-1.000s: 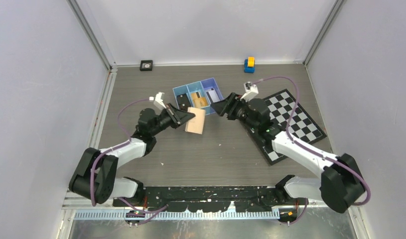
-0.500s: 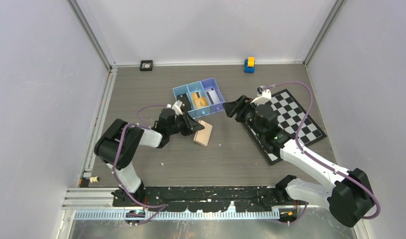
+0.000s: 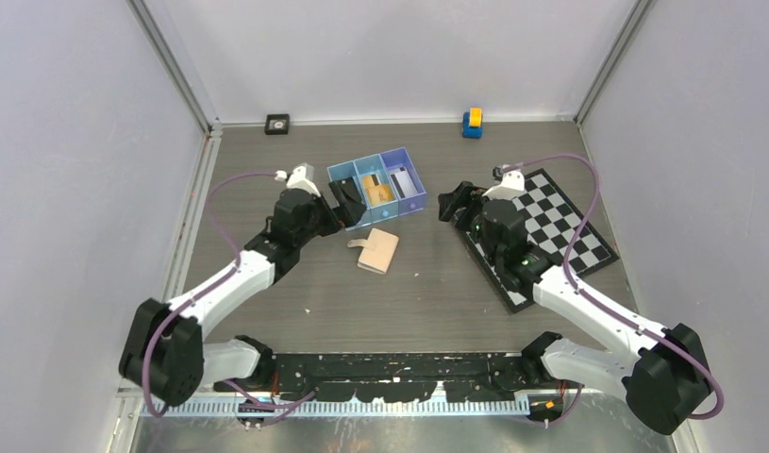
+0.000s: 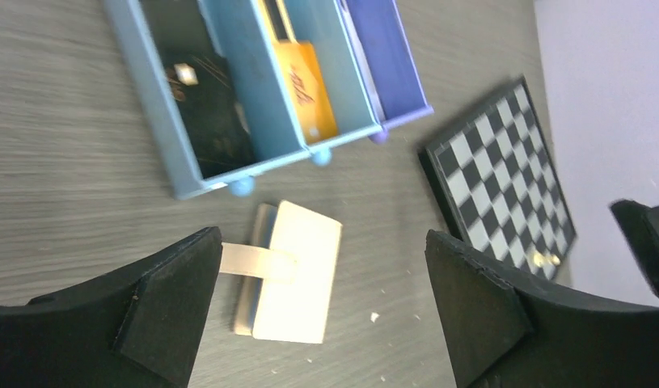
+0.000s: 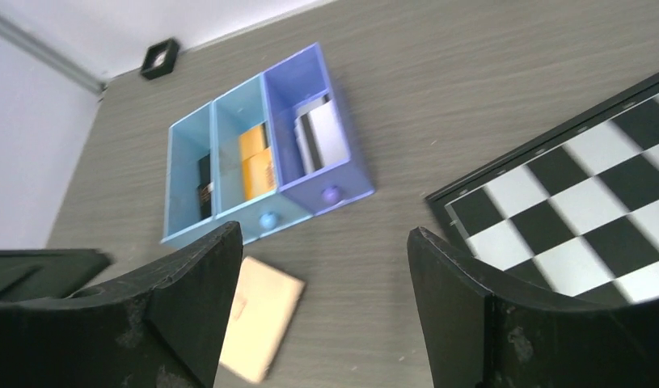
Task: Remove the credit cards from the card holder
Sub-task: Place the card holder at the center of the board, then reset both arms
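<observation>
The tan card holder (image 3: 377,250) lies flat on the table with its snap tab (image 4: 253,260) sticking out, just in front of the blue tray (image 3: 335,173). No gripper touches it. The credit cards sit in the tray's compartments: a black one (image 4: 209,113), an orange one (image 4: 306,89) and a pale one (image 5: 318,137). My left gripper (image 3: 350,209) hangs open above the card holder's left side, over the tray's near corner. In the left wrist view the card holder (image 4: 297,283) shows between its wide fingers. My right gripper (image 3: 448,203) is open and empty, to the right of the tray.
A chessboard (image 3: 541,231) lies under the right arm. A yellow and blue toy (image 3: 472,122) and a small black square block (image 3: 277,123) sit by the back wall. Side walls close in the table on both sides.
The left gripper has let go of the card holder, which now lies flat on the table, and has opened wide and lifted. The right gripper has drawn back to the right and opened wider.
</observation>
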`<state>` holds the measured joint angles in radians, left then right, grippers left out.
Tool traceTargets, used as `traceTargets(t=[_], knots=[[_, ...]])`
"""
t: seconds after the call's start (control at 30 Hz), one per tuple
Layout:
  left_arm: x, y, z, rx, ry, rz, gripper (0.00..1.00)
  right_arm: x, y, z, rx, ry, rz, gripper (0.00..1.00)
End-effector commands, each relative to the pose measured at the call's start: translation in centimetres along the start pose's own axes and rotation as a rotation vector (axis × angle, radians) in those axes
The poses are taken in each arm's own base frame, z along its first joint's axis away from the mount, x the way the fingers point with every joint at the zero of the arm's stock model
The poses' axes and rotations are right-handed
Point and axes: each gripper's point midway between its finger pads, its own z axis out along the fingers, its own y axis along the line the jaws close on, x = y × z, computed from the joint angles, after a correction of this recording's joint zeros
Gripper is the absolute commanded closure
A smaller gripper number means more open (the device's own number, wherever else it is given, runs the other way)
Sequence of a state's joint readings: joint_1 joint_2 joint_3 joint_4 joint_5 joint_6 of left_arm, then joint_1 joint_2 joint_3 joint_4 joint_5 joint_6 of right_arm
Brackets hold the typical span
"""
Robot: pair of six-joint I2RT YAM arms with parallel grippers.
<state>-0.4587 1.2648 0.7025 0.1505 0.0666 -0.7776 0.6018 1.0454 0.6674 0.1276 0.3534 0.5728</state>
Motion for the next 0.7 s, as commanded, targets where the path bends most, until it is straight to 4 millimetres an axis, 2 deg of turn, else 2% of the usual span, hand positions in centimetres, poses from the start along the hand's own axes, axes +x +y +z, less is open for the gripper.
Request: traceTargets(t=[0.0,0.1,0.27,0.37,0.43,0.47,0.53,0.67], knots=[[-3.1,4.6,-2.8,-0.238,-0.154,0.143,0.00,-3.9,-2.3,-0.2,0.100,-0.201,-0.138,0.19],[-4.8,5.3,-4.1,-0.282,-0.230,0.229,0.00,-3.4,-3.8,-0.6,0.127,-0.224,-0.209,0.11],[-6.4,6.2,-5.3,-0.305,-0.350,0.368,0.00,-4.4,-6.4,-1.8,0.196,-0.156,-0.369,0.10],[-6.3,6.5,-5.5,-0.280,-0.394,0.433,0.00,-4.7,-8.8,-2.3,0.293,-0.185,-0.455,0.10],[-6.3,6.6,-5.5,-0.285,-0.390,0.470,0.00,-3.6,-11.5,-2.2,0.377,-0.192,-0.542,0.14],[-6.3,6.9,-5.4,-0.298,-0.383,0.477,0.00,-3.8,-12.7,-2.2,0.435,-0.229,-0.515,0.15],[-6.1,7.5,-5.2,-0.328,-0.371,0.490,0.00,-3.1,-13.3,-1.5,0.405,-0.213,-0.516,0.16],[-5.6,8.2,-4.7,-0.343,-0.350,0.531,0.00,-2.8,-16.5,-0.7,0.443,-0.216,-0.492,0.16]])
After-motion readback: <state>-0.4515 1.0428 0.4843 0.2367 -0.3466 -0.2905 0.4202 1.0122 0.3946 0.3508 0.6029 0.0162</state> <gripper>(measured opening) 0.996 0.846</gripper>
